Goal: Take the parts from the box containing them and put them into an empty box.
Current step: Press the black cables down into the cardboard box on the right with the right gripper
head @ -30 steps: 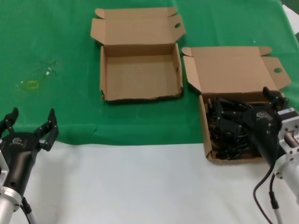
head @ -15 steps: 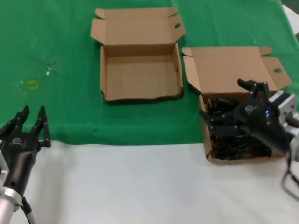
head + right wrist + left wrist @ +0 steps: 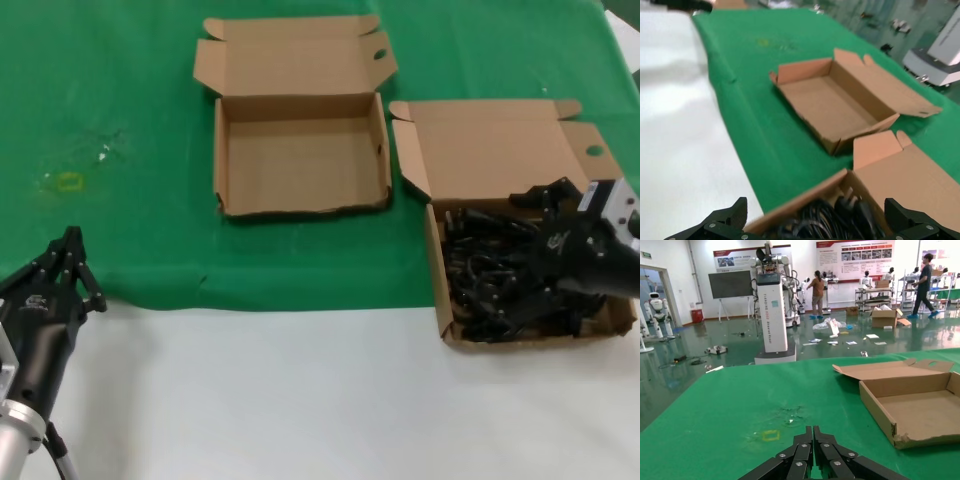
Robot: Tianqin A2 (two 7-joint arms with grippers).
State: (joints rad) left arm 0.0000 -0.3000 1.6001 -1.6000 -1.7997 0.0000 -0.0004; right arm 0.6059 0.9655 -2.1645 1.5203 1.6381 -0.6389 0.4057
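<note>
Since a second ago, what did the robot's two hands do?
The right gripper swung round over the box of power cords and hangs there open, holding nothing. The left gripper closed its fingers at the green cloth's near edge. Both boxes, including the empty box, and the cords stayed put.

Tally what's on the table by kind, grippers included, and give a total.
Cardboard boxes: 2, the empty box and the box containing them
Heaps of tangled black power cords: 1, single cords uncountable
Grippers: 2, left gripper, right gripper
Total: 5
</note>
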